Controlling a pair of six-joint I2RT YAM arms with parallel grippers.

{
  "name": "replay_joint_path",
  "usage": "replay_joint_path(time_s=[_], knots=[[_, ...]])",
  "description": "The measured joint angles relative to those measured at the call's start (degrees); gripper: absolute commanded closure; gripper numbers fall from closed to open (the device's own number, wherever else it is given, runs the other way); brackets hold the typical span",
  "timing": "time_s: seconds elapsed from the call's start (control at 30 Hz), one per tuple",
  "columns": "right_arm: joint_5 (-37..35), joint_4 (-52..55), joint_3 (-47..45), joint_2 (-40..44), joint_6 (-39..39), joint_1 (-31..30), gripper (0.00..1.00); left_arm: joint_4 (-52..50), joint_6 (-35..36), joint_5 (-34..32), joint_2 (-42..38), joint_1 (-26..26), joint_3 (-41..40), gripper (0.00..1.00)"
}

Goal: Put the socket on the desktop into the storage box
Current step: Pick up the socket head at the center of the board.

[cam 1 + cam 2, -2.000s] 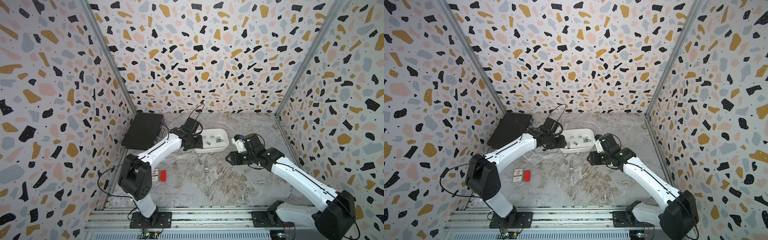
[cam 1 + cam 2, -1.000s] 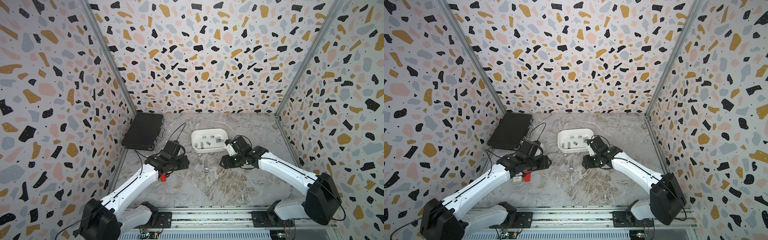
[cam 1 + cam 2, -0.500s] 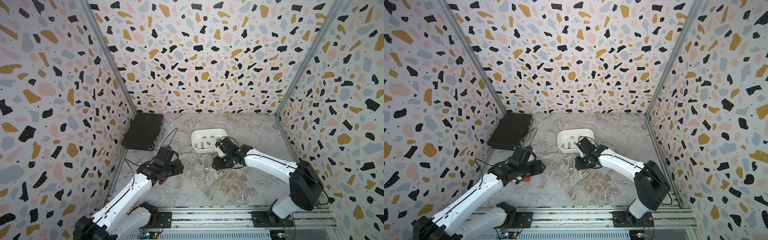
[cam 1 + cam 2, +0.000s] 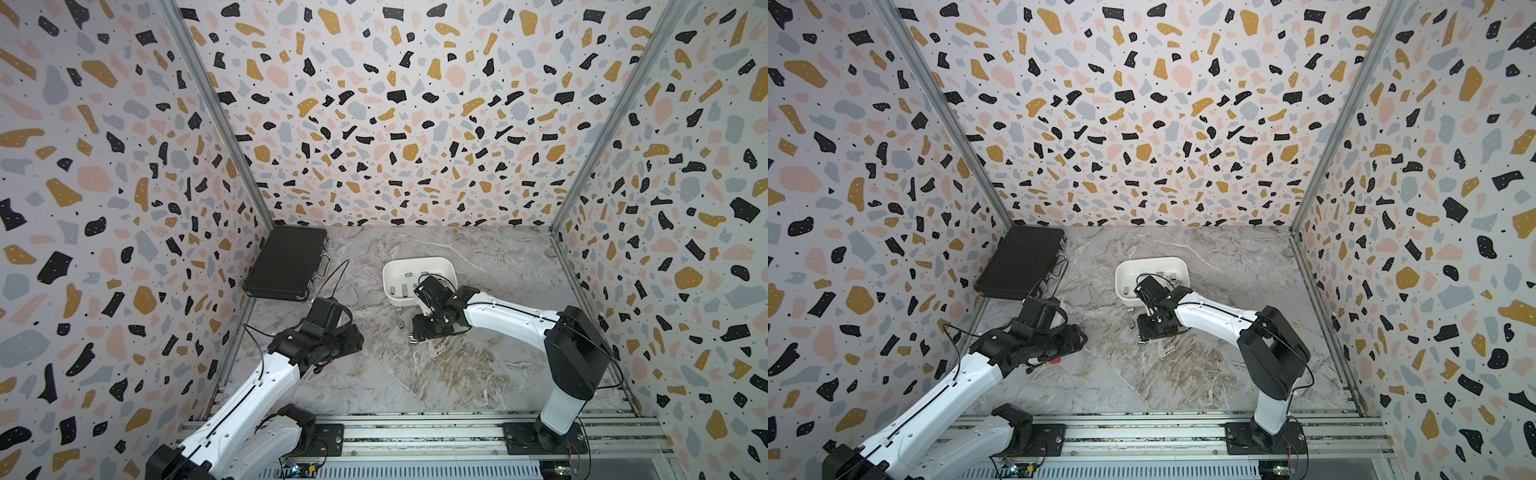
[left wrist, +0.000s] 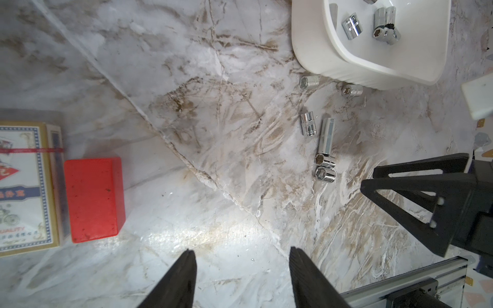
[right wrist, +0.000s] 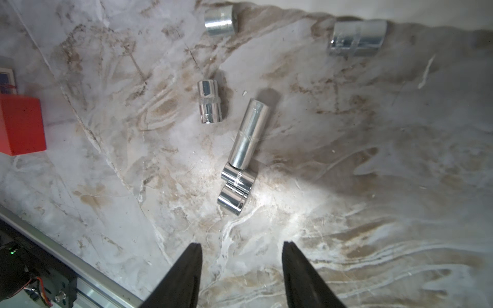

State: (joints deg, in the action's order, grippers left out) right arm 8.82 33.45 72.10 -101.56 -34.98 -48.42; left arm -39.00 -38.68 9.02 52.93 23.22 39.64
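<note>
Several chrome sockets lie loose on the grey marble desktop [image 4: 436, 374]. In the right wrist view a long socket [image 6: 249, 137] touches a pair of short ones [image 6: 237, 177], and another short socket [image 6: 209, 105] lies beside them. The white storage box [image 4: 415, 261] [image 4: 1150, 261] [image 5: 314, 40] stands behind them with several sockets inside. My right gripper [image 6: 242, 243] [image 4: 419, 328] hovers open and empty just short of the pair. My left gripper [image 5: 241, 250] [image 4: 357, 338] is open and empty over bare marble, well to the left of the sockets.
A black case [image 4: 286, 262] lies at the back left by the wall. A red block [image 5: 93, 200] and a printed card box [image 5: 24, 186] sit near my left gripper. Two more sockets [image 5: 309, 81] lie against the box's near wall. Speckled walls enclose three sides.
My left arm has pulled back from the storage box toward the front left. My right arm has swung left from beside the box to over the loose sockets.
</note>
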Motion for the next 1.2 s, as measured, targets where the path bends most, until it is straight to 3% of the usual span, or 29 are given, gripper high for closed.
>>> replay_joint_path(time_s=[0.53,1.2], knots=[[-1.0,3.5,5.4,-8.0,-2.3,-2.1,0.49,1.5,-1.2,6.5,-2.5,-2.6,-2.2,0.40],[-1.8,4.9,8.1,-12.5,-4.3,-2.8,0.56,2.0,-1.5,7.7,-3.0,-3.3,-3.6,0.40]])
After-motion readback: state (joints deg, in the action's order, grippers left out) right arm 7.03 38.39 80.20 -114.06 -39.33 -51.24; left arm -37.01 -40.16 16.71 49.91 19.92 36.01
